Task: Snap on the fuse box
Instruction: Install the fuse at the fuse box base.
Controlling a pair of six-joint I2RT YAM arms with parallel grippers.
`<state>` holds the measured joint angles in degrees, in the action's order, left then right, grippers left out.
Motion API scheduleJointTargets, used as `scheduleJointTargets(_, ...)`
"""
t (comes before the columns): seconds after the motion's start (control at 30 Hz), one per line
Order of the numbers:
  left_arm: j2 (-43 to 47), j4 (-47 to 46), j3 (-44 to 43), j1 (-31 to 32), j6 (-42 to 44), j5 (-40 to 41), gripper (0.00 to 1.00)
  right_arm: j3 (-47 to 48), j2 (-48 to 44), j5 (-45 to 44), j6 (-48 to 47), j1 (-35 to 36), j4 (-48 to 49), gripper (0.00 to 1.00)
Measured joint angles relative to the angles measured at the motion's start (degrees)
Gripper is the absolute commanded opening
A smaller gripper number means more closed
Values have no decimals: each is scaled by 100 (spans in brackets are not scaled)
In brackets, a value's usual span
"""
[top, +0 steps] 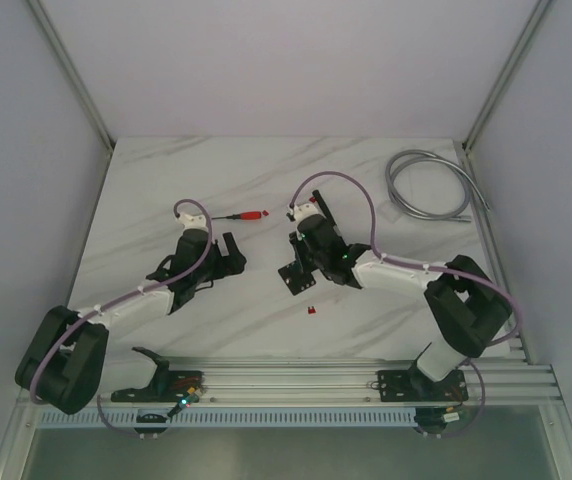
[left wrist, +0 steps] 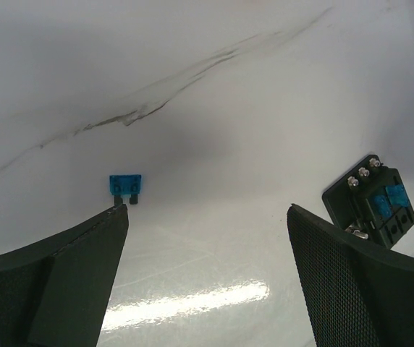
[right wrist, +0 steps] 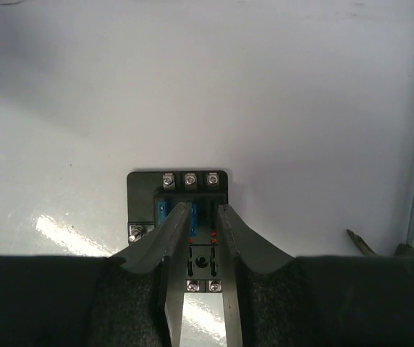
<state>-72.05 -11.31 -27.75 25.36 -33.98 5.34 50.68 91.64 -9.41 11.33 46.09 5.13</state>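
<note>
**Straddling the fuse box with narrowed fingers**

Nearest, a loose red fuse (top: pixel 311 313) lies on the table (top: pixel 166 200). Just beyond it, mid-table, sits the fuse box (right wrist: pixel 142 192): a black square base with three screws along its far edge and blue fuses inside. The right gripper (right wrist: pixel 203 208) is over it, slightly parted and holding nothing. To the left, the left gripper (left wrist: pixel 207 217) is spread wide and empty, with a blue fuse (left wrist: pixel 125 186) lying beyond it.

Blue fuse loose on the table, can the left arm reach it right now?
Probably yes: the blue fuse lies bare just ahead of the open left claw, nothing between them.
</note>
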Motion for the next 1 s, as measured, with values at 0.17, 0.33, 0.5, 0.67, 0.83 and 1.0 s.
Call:
scheduleJointTargets(0.17, 87, 2, 9, -26, 4, 0, 100, 186, 179, 258, 22, -79, -175, 26)
scheduleJointTargets(0.33, 109, 4, 13, -28, 7, 0, 100, 245, 302, 413, 50, -76, -304, 25)
scheduleJointTargets(0.5, 109, 4, 13, -28, 11, -2, 100, 310, 444, 428, 87, -76, -444, 21)
scheduleJointTargets(0.67, 109, 4, 13, -28, 17, -20, 100, 323, 507, 450, 94, -76, -472, 23)
scheduleJointTargets(0.83, 111, 4, 13, -28, 17, -22, 100, 343, 507, 496, 107, -76, -487, 27)
scheduleJointTargets(1.0, 109, 7, 13, -28, 17, -33, 100, 376, 507, 516, 107, -76, -496, 27)
